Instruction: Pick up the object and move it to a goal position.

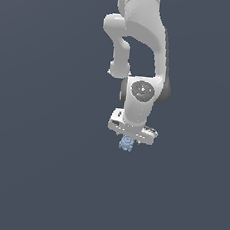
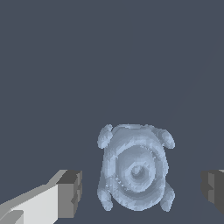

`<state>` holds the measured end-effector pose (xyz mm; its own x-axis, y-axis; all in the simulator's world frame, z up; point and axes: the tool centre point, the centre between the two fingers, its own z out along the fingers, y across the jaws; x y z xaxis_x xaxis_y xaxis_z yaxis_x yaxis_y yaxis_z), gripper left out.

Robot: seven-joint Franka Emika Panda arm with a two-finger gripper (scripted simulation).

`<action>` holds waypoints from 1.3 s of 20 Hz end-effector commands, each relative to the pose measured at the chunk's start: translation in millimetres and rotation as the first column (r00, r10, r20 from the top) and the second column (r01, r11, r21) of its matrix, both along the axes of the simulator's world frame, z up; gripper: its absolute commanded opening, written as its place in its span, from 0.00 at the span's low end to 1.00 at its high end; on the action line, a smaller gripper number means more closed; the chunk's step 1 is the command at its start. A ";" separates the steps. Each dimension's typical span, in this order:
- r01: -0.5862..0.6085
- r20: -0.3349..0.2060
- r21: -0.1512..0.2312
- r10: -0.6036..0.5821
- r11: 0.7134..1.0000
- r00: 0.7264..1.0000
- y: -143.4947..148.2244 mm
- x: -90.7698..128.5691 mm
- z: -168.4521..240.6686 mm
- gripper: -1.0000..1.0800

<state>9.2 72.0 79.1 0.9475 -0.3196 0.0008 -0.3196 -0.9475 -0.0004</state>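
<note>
the gripper (image 2: 139, 191) stands wide open and holds nothing: in the wrist view its two dark fingertips (image 2: 70, 192) sit either side of the object (image 2: 135, 172), each with a clear strip of bare floor between pad and thing, so neither pad touches it. in the exterior view the gripper (image 1: 128, 139) hangs at the end of the white arm (image 1: 144, 49), pointing down, with the object (image 1: 126, 144) just beneath the white gripper bar. whether the object rests on the dark floor (image 1: 36, 169) or the fingertips have reached its level is hard to tell from that view.

the object is a small, pale-blue, roundish lump with concentric ridges on its face and four little knobs at its corners, much smaller than the gripper bar. it looks rigid and light, so weight should not be the trouble. the trouble is likely its shape: the rounded, bumpy sides give the flat pads little to bear on, and a squeeze landing on a knob or on the curve's upper slope could make it squirt out or twist.

the best hold is probably across the broad middle of the body, between the knobs, with the pads low enough to close at its widest part. it sits roughly midway between the fingertips now, which suits an even closing. no goal marker shows in either view.
</note>
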 end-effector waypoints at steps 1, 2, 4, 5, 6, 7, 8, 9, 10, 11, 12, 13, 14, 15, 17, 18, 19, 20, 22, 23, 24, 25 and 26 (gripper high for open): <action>0.001 -0.001 0.000 -0.001 1.000 1.000 0.1 -0.9 -12.6 0.96; 0.001 -0.001 0.000 -0.001 1.000 1.000 0.0 -1.1 -18.5 0.96; 0.002 -0.001 0.000 -0.002 1.000 1.000 0.1 -1.4 -28.1 0.96; 0.003 -0.001 0.000 -0.003 1.000 1.000 -0.2 -1.3 -31.6 0.96; 0.003 -0.001 0.000 -0.003 1.000 1.000 0.0 -1.2 -34.5 0.96; 0.003 -0.001 0.000 -0.003 1.000 1.000 0.2 -1.0 -36.5 0.96; 0.003 -0.001 0.000 -0.003 1.000 1.000 0.3 -0.6 -37.7 0.96; 0.003 -0.001 0.000 -0.003 1.000 1.000 0.3 -0.3 -38.2 0.96; 0.003 -0.001 0.000 -0.003 1.000 1.000 0.4 -0.1 -38.3 0.96; 0.003 -0.001 0.000 -0.003 1.000 1.000 0.4 -0.1 -38.3 0.00; 0.003 -0.001 0.000 -0.003 1.000 1.000 0.4 -0.1 -38.3 0.00; 0.003 -0.001 0.000 -0.003 1.000 1.000 0.4 -0.1 -38.3 0.00; 0.003 -0.001 0.000 -0.003 1.000 1.000 0.4 -0.1 -38.3 0.00; 0.003 -0.001 0.000 -0.003 1.000 1.000 0.4 -0.1 -38.3 0.00; 0.003 -0.001 0.000 -0.003 1.000 1.000 0.4 -0.1 -38.3 0.00; 0.003 -0.001 0.000 -0.003 1.000 1.000 0.4 -0.1 -38.3 0.00; 0.003 -0.001 0.000 -0.003 1.000 1.000 0.4 -0.1 -38.3 0.00; 0.003 -0.001 0.000 -0.003 1.000 1.000 0.4 -0.1 -38.3 0.00; 0.003 0.000 0.000 -0.003 1.000 1.000 0.4 0.1 -37.6 0.00; 0.003 0.000 0.000 -0.003 1.000 1.000 0.4 0.1 -36.8 0.00; 0.003 0.000 0.000 -0.003 1.000 1.000 0.3 -0.1 -35.4 0.00; 0.003 0.000 0.000 -0.003 1.000 1.000 0.2 -0.2 -33.5 0.00; 0.003 0.000 0.000 -0.003 1.000 1.000 0.1 -0.4 -31.0 0.00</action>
<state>8.5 72.2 44.7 0.9466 -0.3223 -0.0006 -0.3223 -0.9466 0.0002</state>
